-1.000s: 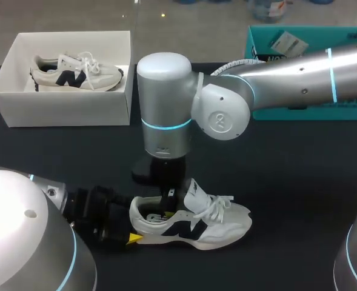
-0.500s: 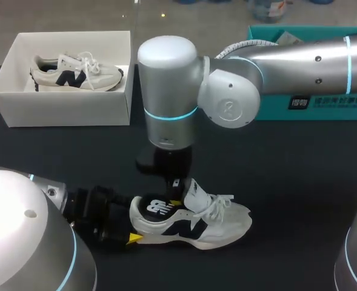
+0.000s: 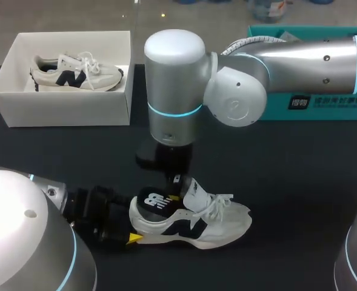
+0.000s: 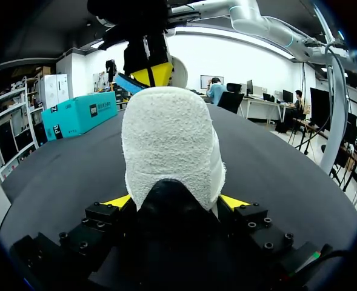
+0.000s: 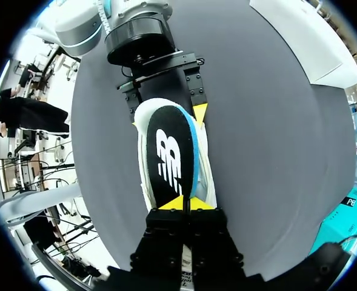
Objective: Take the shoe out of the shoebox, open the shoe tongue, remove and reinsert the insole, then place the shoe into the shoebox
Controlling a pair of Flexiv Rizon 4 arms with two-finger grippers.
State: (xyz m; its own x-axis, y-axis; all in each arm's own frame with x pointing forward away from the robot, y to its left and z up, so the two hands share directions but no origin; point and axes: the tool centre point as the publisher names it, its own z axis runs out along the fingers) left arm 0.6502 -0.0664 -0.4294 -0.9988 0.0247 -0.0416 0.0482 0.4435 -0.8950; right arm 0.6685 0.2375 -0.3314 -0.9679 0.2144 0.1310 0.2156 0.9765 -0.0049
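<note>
The shoe (image 3: 196, 221) lies on its sole on the dark worktop (image 3: 299, 182), near the front and toe pointing to my right, well apart from the white shoebox (image 3: 63, 109) at the far left corner. The left fingers (image 4: 236, 202) are clamped on the shoe's heel, one yellow tip on each side of it, and the left wrist view looks straight at the white heel cup from behind.

The right arm comes in from the right and hangs upright above the shoe. The right fingers (image 5: 172, 203) are pinched on the middle of the black insole (image 5: 169, 160), close by the tongue (image 3: 196, 193), which stands up from the laces. The insole (black on top with a white logo, and a blue edge showing along one side) is tilted, with its front end still inside the shoe and its heel end over the shoe's heel opening. I cannot tell whether that heel end touches the shoe inside.

A second shoe (image 3: 75, 71) of the same kind lies inside the shoebox, toe to the right. A teal box (image 3: 342, 108) stands at the far right of the worktop, partly behind the right arm.
</note>
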